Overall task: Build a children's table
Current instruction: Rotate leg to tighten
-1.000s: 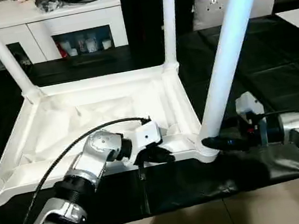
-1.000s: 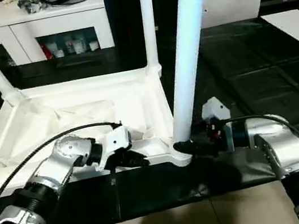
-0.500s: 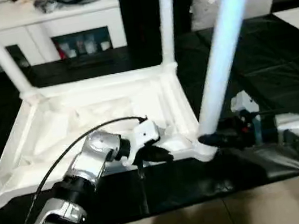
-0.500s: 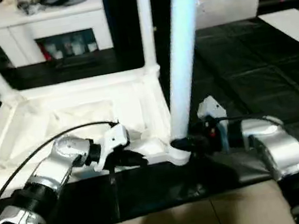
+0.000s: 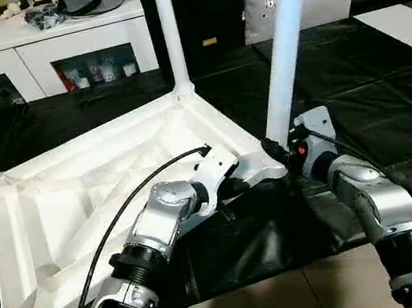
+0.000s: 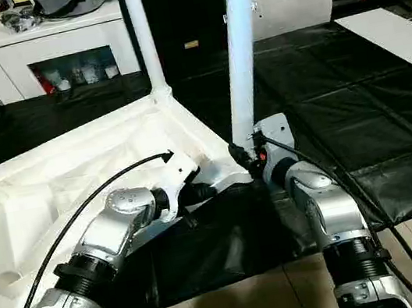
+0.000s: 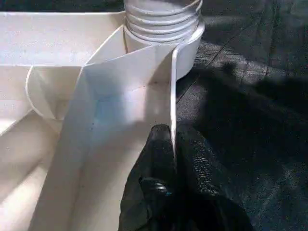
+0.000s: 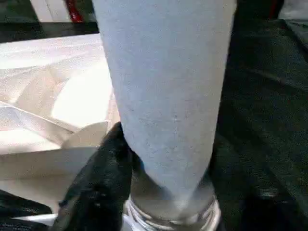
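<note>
The white plastic children's table (image 5: 93, 189) lies upside down on black sheeting (image 5: 389, 115), legs up. The left claw (image 7: 174, 159) pinches its rim; the right claw (image 5: 278, 150) clasps the near white tapered leg (image 5: 283, 46). Behind stands a white cabinet (image 5: 38, 48).

Your table top (image 5: 78, 191) lies upside down on the mat (image 5: 391, 123), legs up; the near-right leg (image 5: 284, 54) stands between both tools, cabinet (image 5: 39, 55) behind.

Smooth white plastic children's table (image 5: 79, 199) on glossy, wrinkled black sheeting (image 5: 391, 123); brushed-silver metal forearms (image 5: 376, 200).
</note>
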Controlling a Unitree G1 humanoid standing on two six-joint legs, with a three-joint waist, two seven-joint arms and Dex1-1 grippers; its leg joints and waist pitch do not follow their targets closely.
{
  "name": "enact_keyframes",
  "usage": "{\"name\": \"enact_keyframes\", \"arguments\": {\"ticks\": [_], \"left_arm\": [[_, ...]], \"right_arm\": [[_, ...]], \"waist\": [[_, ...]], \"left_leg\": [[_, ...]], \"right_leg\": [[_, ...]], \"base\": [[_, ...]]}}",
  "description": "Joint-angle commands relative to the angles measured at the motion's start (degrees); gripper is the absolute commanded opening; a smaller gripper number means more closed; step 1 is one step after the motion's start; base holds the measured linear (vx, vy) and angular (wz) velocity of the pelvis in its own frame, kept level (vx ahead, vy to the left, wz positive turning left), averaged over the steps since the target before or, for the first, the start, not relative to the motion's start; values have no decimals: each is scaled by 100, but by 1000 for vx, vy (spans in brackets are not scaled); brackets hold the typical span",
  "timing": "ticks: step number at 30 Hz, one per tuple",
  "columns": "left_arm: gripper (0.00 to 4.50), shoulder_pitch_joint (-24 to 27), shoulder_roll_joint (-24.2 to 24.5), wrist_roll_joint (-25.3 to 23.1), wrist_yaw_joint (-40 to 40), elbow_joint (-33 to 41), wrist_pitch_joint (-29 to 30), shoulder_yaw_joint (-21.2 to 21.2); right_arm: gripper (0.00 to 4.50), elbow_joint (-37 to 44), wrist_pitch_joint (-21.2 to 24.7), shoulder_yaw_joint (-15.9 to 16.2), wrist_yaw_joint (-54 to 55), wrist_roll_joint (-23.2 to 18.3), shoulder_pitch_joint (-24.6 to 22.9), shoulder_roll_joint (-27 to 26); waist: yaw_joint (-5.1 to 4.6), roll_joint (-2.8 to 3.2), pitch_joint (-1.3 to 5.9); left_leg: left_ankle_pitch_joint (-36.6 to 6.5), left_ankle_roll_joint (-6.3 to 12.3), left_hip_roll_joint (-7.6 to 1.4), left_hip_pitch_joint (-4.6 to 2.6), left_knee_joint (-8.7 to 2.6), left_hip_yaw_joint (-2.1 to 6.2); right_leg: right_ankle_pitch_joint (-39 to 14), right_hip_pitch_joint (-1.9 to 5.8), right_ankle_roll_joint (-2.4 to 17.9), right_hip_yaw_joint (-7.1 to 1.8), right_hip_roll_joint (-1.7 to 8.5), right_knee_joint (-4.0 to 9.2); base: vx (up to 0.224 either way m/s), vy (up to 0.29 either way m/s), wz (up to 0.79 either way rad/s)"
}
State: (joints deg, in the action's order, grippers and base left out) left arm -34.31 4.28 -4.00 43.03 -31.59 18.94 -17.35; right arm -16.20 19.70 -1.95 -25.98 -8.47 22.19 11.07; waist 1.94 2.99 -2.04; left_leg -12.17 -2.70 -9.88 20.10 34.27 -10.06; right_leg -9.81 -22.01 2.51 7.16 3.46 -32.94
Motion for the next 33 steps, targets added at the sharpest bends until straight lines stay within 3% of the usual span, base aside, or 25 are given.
{"name": "enact_keyframes", "arguments": {"ticks": [1, 8, 10, 11, 14, 17, 19, 23, 26, 33], "left_arm": [[0, -17, -186, 150, 113, 252, -405, -164], [0, -10, 483, 118, 687, 58, -950, -55], [0, -14, 536, 116, 767, 26, -992, -57], [0, -38, 702, 110, 1030, -113, -1227, -74], [0, -59, 871, 163, 1396, -200, -1538, -128], [0, -90, 1134, 250, 2134, -270, -1934, -290], [0, -89, 1207, 248, 2345, -275, -2036, -359], [0, -53, 1441, 209, 3026, -243, -2404, -622], [0, -76, 1503, 182, 3301, -272, -2588, -738], [0, -190, 1460, 288, 3596, -321, -2738, -756]], "right_arm": [[271, -17, -101, 395, -270, -6, -25, -125], [345, 117, -389, -17, -1275, -403, -269, 624], [356, 128, -427, -22, -1409, -426, -282, 705], [361, 154, -621, -11, -1817, -445, -328, 1004], [395, 46, -898, 19, -2181, -403, -324, 1305], [422, 1, -751, 136, -3154, -689, -282, 1705], [433, 30, -765, 178, -3411, -759, -277, 1790], [433, 138, -723, 415, -4385, -946, -260, 2073], [401, 215, -641, 611, -4972, -1114, -250, 2207], [338, 118, -631, 977, -5594, -1042, -129, 2259]], "waist": [[27, -100, 298], [61, -76, 309], [90, -57, 337], [95, -33, 337], [143, -41, 380], [203, -45, 364], [252, -23, 370], [371, -22, 377], [458, -30, 373], [512, -80, 367]], "left_leg": [[-753, 580, -270, 24, -346, 143], [-714, 702, -265, 43, -338, 137], [-470, 758, -277, 80, -320, 143], [-430, 777, -276, 90, -316, 146], [-220, 904, -292, 112, -278, 147], [-215, 1013, -297, 113, -271, 126], [-174, 1059, -348, 99, -266, 131], [-207, 1063, -395, 65, -262, 127], [-284, 980, -416, 50, -272, 125], [-342, 830, -387, 67, -281, 119]], "right_leg": [[-2562, 266, 219, -299, 544, 604], [-2387, 295, 227, -325, 552, 575], [-2041, 307, 313, -330, 546, 511], [-1954, 305, 341, -327, 547, 501], [-1544, 305, 439, -333, 546, 433], [-1471, 294, 514, -323, 538, 429], [-1340, 271, 581, -325, 535, 394], [-1245, 249, 683, -345, 558, 357], [-1348, 247, 709, -351, 581, 356], [-1612, 266, 607, -350, 590, 373]], "base": [[0, 0, 0], [0, 0, 0], [0, 0, 0], [0, 0, 0], [0, 0, 0], [0, 0, 0], [0, 0, 0], [0, 0, 0], [0, 0, 0], [0, 0, 0]]}}
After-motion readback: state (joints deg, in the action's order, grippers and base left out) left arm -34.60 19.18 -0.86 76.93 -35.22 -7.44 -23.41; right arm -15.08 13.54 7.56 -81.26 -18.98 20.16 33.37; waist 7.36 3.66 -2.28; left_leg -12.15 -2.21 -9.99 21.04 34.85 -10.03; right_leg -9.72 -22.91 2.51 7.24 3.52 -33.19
